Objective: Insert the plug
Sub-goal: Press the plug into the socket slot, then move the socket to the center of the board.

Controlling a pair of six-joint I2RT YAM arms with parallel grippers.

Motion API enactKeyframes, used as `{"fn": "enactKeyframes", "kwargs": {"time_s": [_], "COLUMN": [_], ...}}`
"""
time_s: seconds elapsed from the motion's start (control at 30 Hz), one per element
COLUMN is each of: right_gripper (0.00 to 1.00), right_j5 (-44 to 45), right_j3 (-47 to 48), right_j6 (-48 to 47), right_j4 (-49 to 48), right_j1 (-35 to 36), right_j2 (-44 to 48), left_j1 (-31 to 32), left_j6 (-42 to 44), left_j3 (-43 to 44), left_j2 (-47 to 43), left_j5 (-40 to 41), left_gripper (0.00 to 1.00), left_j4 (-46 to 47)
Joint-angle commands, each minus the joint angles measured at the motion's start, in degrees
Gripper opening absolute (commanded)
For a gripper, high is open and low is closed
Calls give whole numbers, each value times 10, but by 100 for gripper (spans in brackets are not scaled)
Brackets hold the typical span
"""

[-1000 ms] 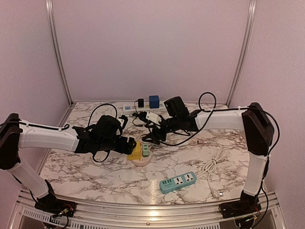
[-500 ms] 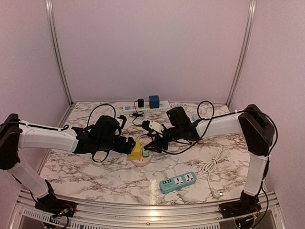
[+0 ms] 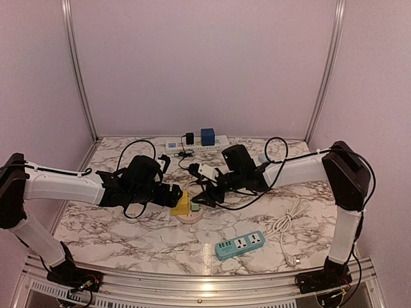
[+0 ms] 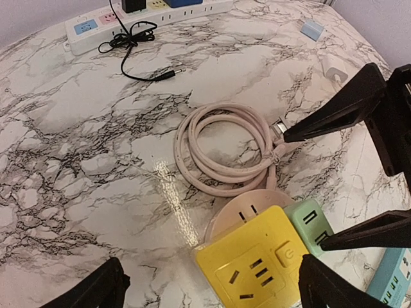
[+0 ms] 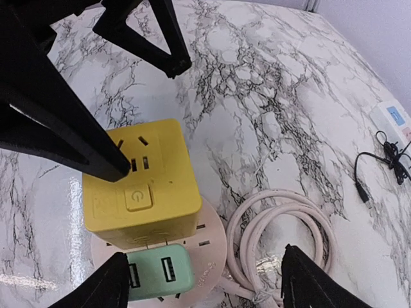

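A round pink socket base (image 3: 191,217) (image 4: 244,206) (image 5: 210,247) lies mid-table, its pink cable (image 4: 225,151) (image 5: 282,240) coiled beside it. On it sit a yellow cube adapter (image 3: 182,204) (image 4: 260,263) (image 5: 144,179) and a small green USB plug (image 3: 196,205) (image 4: 308,223) (image 5: 157,273); how deep the plug sits I cannot tell. My left gripper (image 3: 173,194) (image 4: 212,289) is open, straddling the yellow cube. My right gripper (image 3: 200,192) (image 5: 205,273) is open and empty, one finger beside the green plug, the other over the cable.
A white power strip (image 3: 196,145) (image 4: 148,16) with a black and a blue adapter lies along the back wall, a thin black cable (image 4: 131,45) in front of it. A blue power strip (image 3: 239,245) and its white cord (image 3: 286,224) lie front right.
My right gripper has come down slightly, just above the pink base. The left arm has not moved.
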State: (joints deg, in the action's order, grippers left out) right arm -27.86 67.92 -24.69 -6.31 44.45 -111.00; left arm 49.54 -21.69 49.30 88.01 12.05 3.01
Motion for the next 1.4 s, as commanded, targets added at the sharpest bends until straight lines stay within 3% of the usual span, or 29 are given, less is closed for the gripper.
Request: {"fn": "enactKeyframes", "kwargs": {"time_s": [0.0,0.13,0.17,0.2,0.23,0.4,0.53,0.67,0.8,0.9,1.17,1.37], "right_gripper": [78,81,84,97,98,99,99,99,99,99,99,99], "right_j5": [12,19,29,50,75,212,318,326,339,350,345,338], "right_j3": [41,48,44,33,19,-103,-156,-150,-176,-179,-183,-184], "right_j6": [-14,-4,1,7,13,42,150,210,217,219,221,222], "right_j4": [74,101,106,107,104,31,33,115,112,123,126,116], "right_j1": [10,10,10,10,10,13,3,-36,-45,-45,-45,-45], "right_j2": [71,132,146,160,176,276,342,370,403,410,404,392], "left_j1": [-3,-3,-3,-2,1,27,59,87,113,139,196,203], "left_j6": [1,3,4,4,6,40,93,124,131,126,114,122], "left_j3": [-7,5,12,18,23,47,105,166,210,227,154,110], "left_j2": [-24,-20,-17,-11,-8,8,36,81,127,153,132,135], "left_j5": [-3,-5,-6,-7,-7,-2,10,46,93,176,316,354], "left_gripper": [95,99,99,99,99,99,99,99,99,99,99,99], "left_j4": [8,1,-3,-8,-10,-16,-72,-124,-167,-200,-204,-203]}}
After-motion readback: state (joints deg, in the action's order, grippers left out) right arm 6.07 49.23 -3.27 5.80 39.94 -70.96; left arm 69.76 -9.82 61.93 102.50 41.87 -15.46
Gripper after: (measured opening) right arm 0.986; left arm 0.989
